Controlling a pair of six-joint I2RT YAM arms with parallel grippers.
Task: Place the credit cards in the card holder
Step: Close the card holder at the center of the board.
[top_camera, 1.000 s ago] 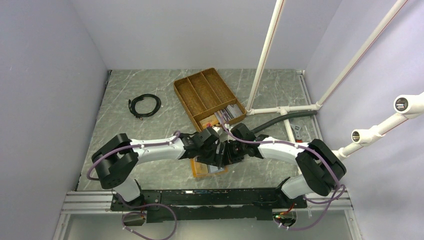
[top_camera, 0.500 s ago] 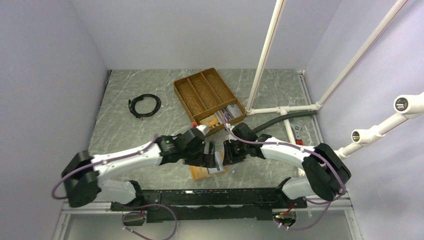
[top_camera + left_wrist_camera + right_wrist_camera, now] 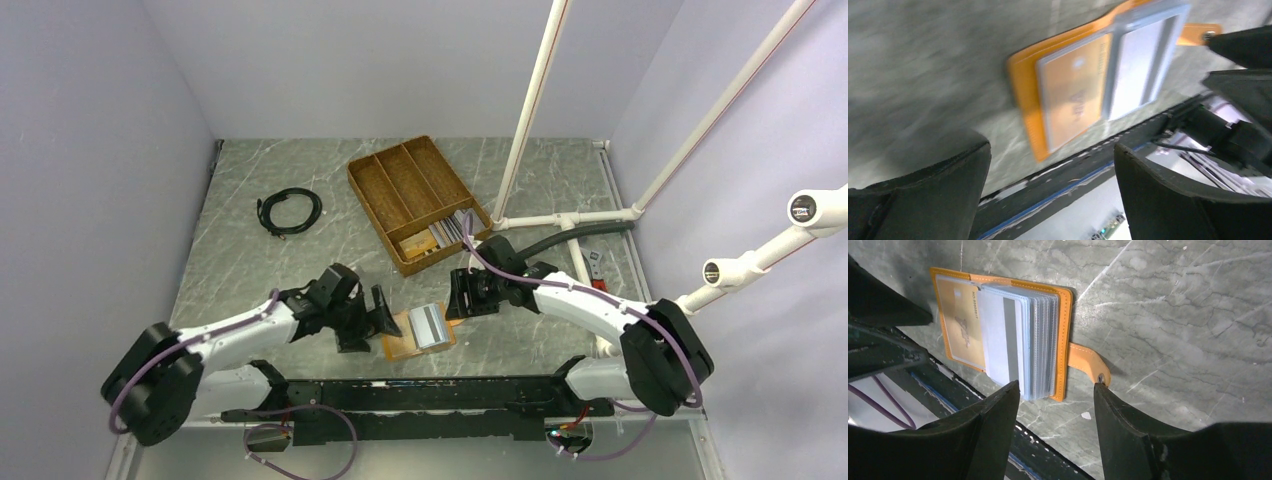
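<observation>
Credit cards (image 3: 448, 232) sit bunched in the near compartment of the wicker tray (image 3: 405, 180), beyond the card holder (image 3: 418, 328), which lies open at the near edge of the worktop (image 3: 250, 270). Left pincer (image 3: 368, 320) gapes wide and empty just left of it; right pincer (image 3: 460, 296) hangs parted and empty at its right. Cards look thin, stiff, slick, light: best pinched across an exposed edge, while the soft, slide-prone holder likely needs pinning

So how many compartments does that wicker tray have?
4 in the wicker tray: three long ones side by side at its far end, one crosswise at its near end, holding credit cards.
</observation>
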